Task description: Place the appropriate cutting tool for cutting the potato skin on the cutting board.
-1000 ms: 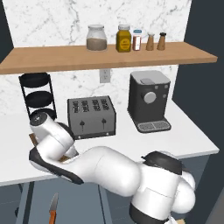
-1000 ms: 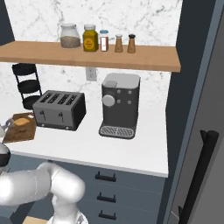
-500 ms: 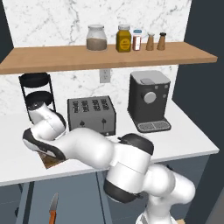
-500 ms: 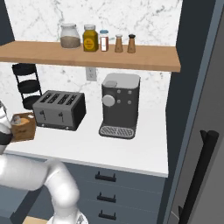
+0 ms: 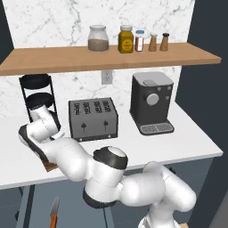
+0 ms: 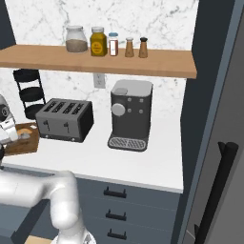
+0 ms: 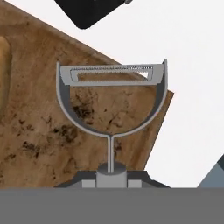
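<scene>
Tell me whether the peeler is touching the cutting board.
Cannot tell. The hand view shows the peeler held by the end effector with its head over the cutting board, but looking along the tool, neither contact nor a gap shows.

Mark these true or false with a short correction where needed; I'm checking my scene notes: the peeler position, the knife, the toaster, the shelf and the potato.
1. The peeler hangs over the board. True.
2. The knife lies on the board. False: it shows low in the left base view, below the counter edge.
3. The toaster stands left of the coffee machine. True.
4. The shelf is bare. False: it carries jars and shakers.
5. The potato sits on the board. True.
</scene>
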Tool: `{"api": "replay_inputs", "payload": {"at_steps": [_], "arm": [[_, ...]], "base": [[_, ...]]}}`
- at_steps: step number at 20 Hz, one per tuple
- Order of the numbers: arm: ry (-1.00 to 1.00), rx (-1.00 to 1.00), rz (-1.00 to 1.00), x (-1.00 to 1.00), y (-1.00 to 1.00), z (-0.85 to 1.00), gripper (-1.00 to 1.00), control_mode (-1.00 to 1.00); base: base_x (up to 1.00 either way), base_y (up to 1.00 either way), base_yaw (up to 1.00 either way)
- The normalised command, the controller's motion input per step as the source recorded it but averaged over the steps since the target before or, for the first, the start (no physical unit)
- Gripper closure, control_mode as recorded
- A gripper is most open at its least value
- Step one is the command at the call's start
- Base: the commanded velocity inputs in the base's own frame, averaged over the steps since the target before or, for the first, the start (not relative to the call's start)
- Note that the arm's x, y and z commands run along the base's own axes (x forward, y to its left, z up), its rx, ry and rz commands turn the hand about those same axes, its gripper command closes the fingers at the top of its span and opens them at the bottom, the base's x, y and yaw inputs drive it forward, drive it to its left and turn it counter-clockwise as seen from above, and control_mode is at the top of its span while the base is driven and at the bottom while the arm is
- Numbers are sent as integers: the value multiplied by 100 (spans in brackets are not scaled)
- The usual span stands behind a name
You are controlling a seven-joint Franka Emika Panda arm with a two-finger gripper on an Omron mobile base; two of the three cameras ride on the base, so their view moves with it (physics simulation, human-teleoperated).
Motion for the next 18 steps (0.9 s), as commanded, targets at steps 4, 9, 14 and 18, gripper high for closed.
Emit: {"api": "replay_inputs", "payload": {"at_steps": [4, 9, 14, 18], "arm": [[0, 0, 0, 0, 0, -57, 100, -100], [-9, 0, 0, -4, 0, -60, 100, -100], [-9, 0, 0, -3, -1, -48, -100, -100], [-13, 0, 0, -28, -8, 0, -100, -100]], "base": [[0, 0, 0], [0, 0, 0], [0, 0, 0], [0, 0, 0]]}}
